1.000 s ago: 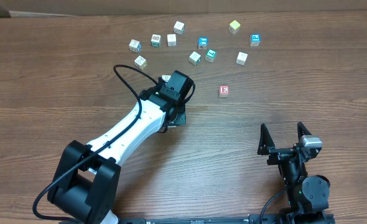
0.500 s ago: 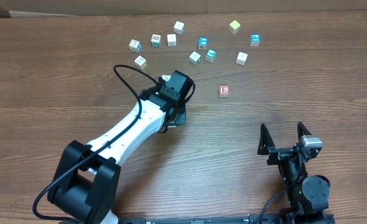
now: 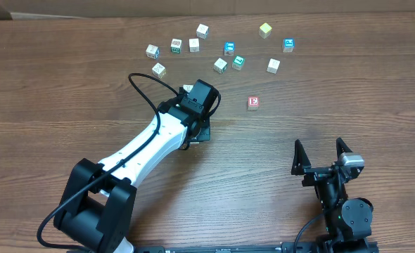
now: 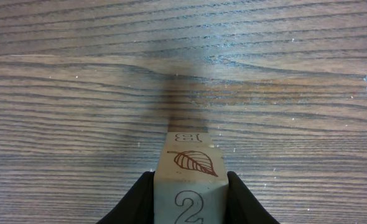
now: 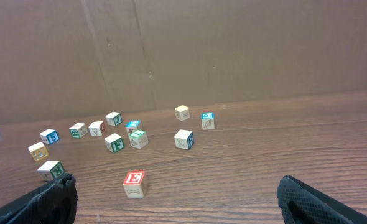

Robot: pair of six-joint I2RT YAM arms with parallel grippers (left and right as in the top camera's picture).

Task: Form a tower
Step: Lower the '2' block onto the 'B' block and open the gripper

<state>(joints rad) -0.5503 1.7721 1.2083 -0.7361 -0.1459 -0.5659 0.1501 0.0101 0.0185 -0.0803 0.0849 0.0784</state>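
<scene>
In the left wrist view my left gripper [image 4: 190,179] is shut on a pale wooden cube [image 4: 190,165] with a brown leaf on one face and a "2" on another. Its black fingers [image 4: 143,193] press both sides. Just past this cube the edge of another cube [image 4: 190,137] lines up with it, so the two read as a narrow tower. From overhead the left gripper [image 3: 200,128] points down at mid table and hides that stack. My right gripper [image 3: 322,151] rests open at the front right, nothing between its fingers [image 5: 298,196].
Several loose picture cubes [image 3: 221,65] lie scattered across the back of the wooden table [image 3: 67,84]. A red "E" cube [image 3: 253,103] sits alone closer in, also in the right wrist view as the red "E" cube [image 5: 134,182]. A brown wall [image 5: 233,50] stands behind.
</scene>
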